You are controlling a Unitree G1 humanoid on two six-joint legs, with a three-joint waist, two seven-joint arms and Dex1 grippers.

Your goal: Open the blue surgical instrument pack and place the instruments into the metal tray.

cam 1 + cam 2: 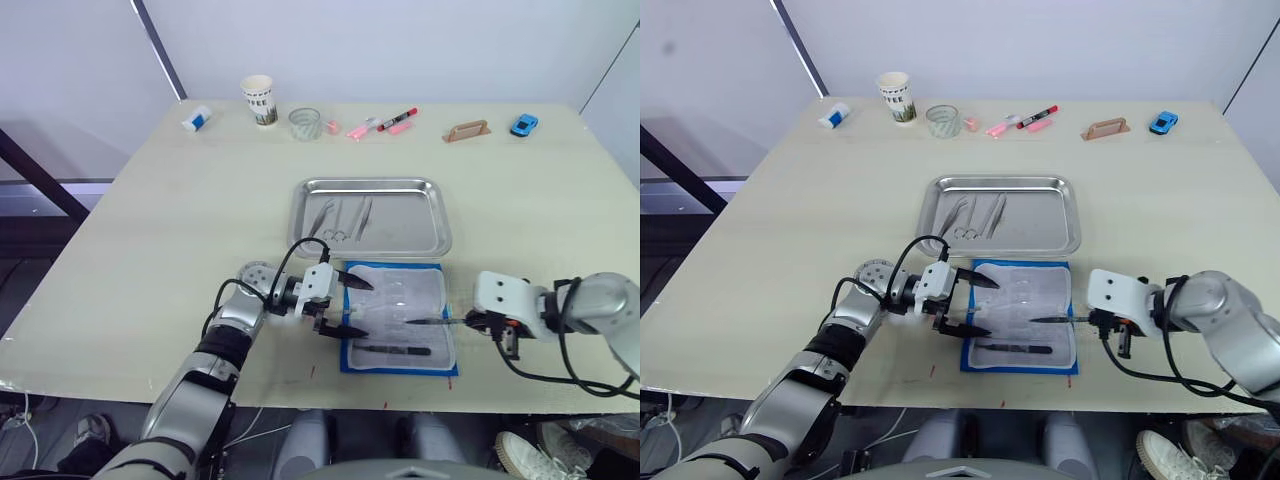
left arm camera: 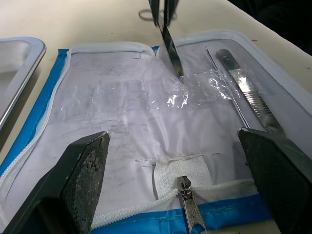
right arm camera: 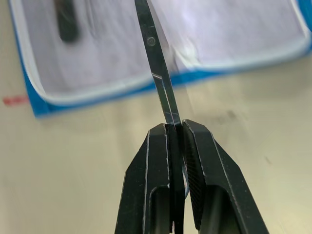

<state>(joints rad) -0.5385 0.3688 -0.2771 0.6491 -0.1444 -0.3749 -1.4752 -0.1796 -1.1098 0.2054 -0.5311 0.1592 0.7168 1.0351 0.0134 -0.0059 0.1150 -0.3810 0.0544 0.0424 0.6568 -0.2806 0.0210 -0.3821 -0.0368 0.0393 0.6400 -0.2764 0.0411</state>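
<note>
Pack open, tray partly filled

Nearest, the blue surgical instrument pack (image 1: 398, 318) lies unzipped, two tools left inside. The right gripper (image 3: 176, 130) pinches a slim instrument (image 1: 432, 321) over it; the left gripper (image 1: 345, 303) is spread. Beyond, the metal tray (image 1: 420, 225) holds several instruments (image 1: 340, 219)
</note>
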